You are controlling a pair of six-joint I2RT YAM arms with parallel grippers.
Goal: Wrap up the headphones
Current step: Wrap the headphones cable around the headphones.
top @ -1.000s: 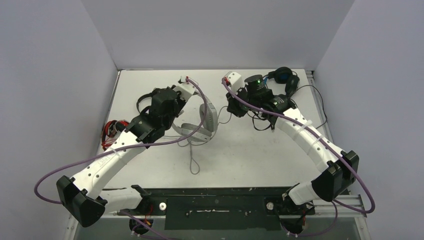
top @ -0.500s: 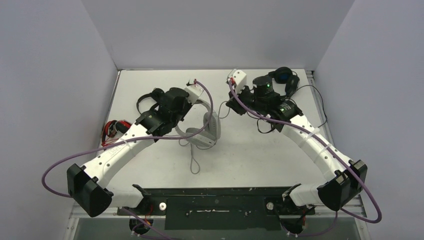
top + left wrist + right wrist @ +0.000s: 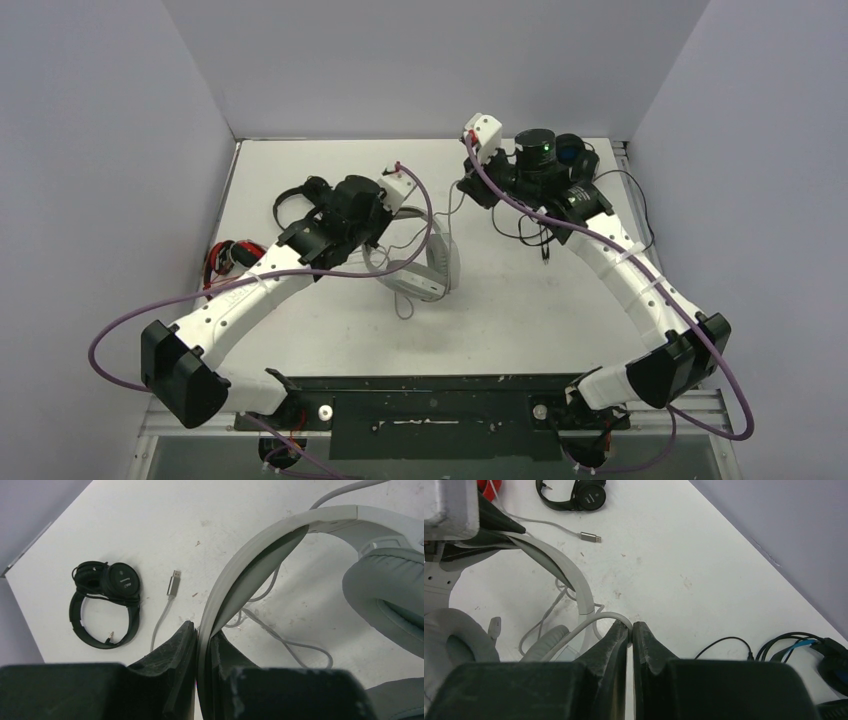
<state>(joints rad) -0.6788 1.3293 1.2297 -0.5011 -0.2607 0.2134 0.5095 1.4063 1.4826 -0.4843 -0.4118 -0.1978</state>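
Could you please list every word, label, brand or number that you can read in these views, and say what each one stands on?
No text here can be read.
Small black headset: a faint light print on its ear cup, too small and blurred to read.
White-grey headset and USB plug: no markings visible.

White, faintly scuffed table (image 3: 520, 310); a pale grey headset (image 3: 428, 262) with a pale grey cable (image 3: 596, 617) and silver plug (image 3: 173, 584); a small all-black headset (image 3: 107, 602); a red-and-black headset (image 3: 222, 258); a black-and-blue headset (image 3: 575, 152); lilac walls (image 3: 100, 150); purple leads (image 3: 108, 328)
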